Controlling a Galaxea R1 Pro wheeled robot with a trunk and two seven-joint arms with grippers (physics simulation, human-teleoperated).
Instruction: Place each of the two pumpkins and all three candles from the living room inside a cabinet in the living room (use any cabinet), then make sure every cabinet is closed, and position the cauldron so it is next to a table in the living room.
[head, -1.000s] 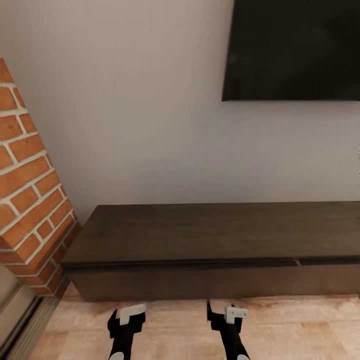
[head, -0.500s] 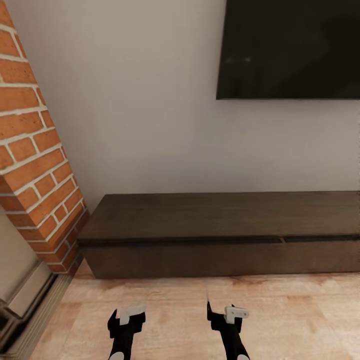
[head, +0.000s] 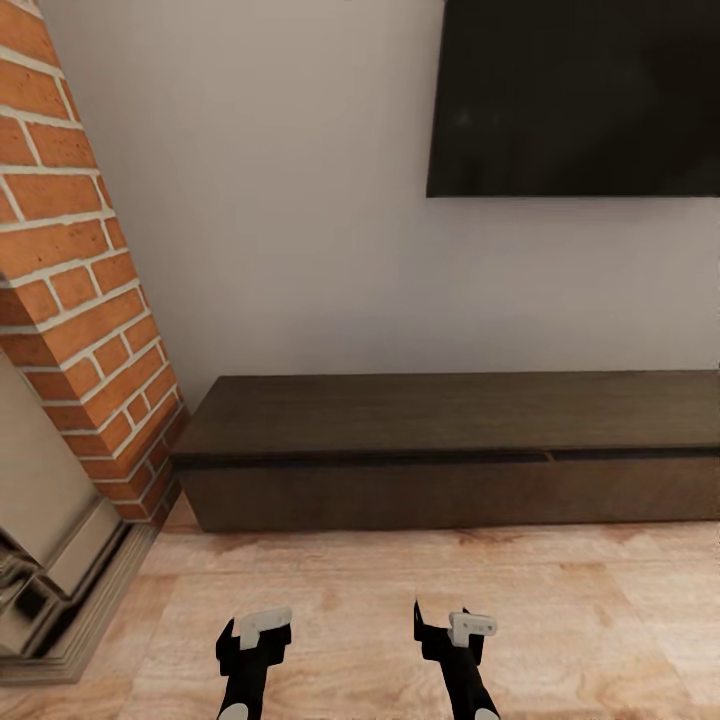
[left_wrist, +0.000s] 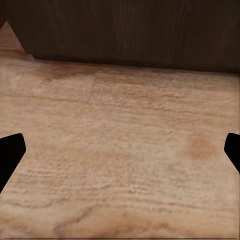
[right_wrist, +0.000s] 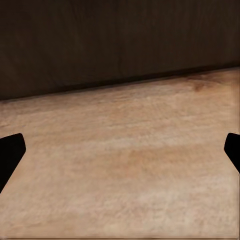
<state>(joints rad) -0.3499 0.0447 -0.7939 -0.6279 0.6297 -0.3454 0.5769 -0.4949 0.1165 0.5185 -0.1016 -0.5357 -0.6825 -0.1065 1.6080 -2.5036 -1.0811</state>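
The cabinet is a long, low, dark brown unit against the white wall, and its drawer fronts look flush and closed. My left gripper and right gripper hang low over the wooden floor, some way short of the cabinet's front. Both are open with nothing between their fingers. In the left wrist view the left gripper has its dark fingertips wide apart over bare floor, with the cabinet's base beyond. The right wrist view shows the right gripper the same way.
A red brick fireplace column stands at the left, with a stepped metal hearth at its foot. A large black TV hangs on the wall above the cabinet. Pale wooden floor lies between me and the cabinet.
The whole view has shifted: the camera has backed away from the cabinet, so more floor and more of the hearth show. Both arms hold the same pose.
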